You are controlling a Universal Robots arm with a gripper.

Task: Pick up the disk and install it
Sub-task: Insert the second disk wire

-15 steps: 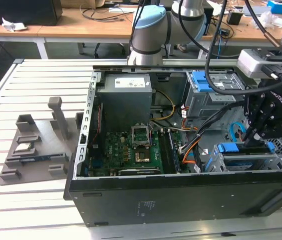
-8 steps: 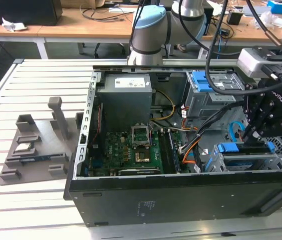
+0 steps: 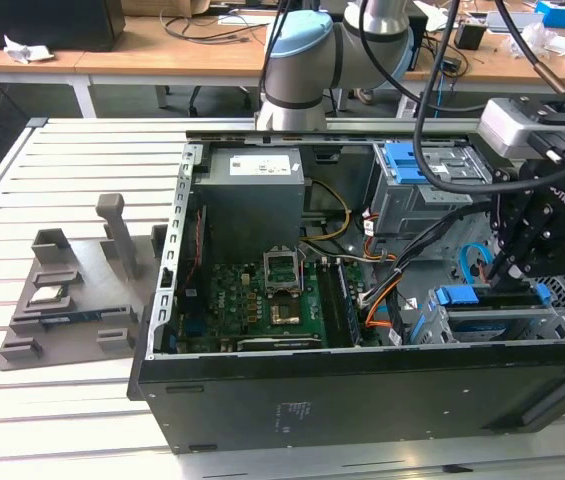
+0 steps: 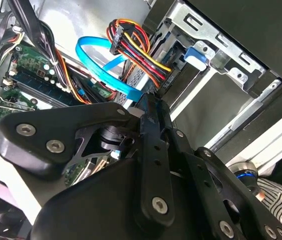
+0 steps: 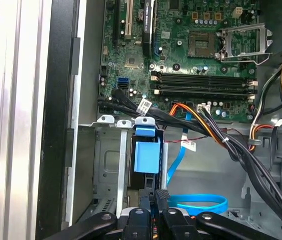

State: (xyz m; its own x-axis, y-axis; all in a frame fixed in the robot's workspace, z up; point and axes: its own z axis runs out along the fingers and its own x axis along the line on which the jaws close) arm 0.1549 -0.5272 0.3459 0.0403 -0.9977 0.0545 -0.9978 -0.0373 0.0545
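Observation:
The disk point(image 3: 487, 297) sits in the drive cage at the case's front corner, on the exterior view's right, with its blue carrier bracket facing up. In the first wrist view the blue bracket of the disk point(image 5: 146, 156) stands in the metal cage slot. My gripper point(image 3: 510, 272) hangs directly over the bracket, its tips at or just above it. The fingers point(image 5: 161, 194) are nearly closed, most likely stopped by something thin between them. In the second wrist view the gripper point(image 4: 152, 107) also looks nearly shut, pointing into the cage.
The open black case point(image 3: 362, 400) holds a green motherboard point(image 3: 262, 300), a grey power supply point(image 3: 252, 195) and an upper drive cage point(image 3: 417, 170). A blue data cable point(image 5: 200, 204) and cable bundles point(image 5: 220, 135) run beside the cage. A grey fixture point(image 3: 72, 290) lies on the table.

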